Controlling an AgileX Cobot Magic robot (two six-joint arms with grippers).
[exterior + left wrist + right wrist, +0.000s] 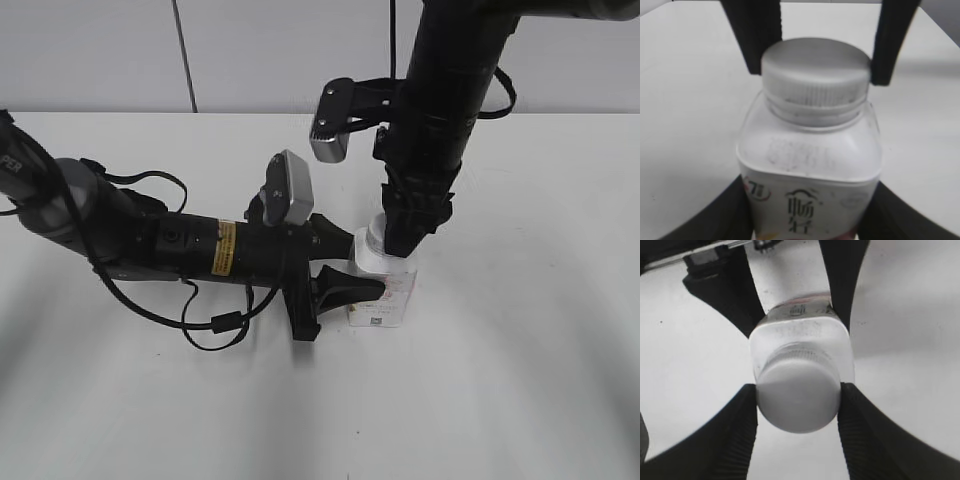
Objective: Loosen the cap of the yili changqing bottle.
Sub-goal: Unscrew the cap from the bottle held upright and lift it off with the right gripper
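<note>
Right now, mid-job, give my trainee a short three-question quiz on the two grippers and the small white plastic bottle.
1. True or false: the right gripper is clamped on the ribbed white screw cap.
2. What does the left gripper hold? A) the cap B) the small white squarish plastic bottle C) nothing
3. Fill in: the bottle stands ____ on the white table.

Key: 1 true; 2 B; 3 upright.

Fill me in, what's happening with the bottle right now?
The bottle stands upright on the white table. The left gripper comes in from the side and clamps the bottle's body to steady it. The right gripper reaches down from above, its fingers pressed against both sides of the white cap. The cap sits on the neck; whether it has turned at all can't be told.
</note>
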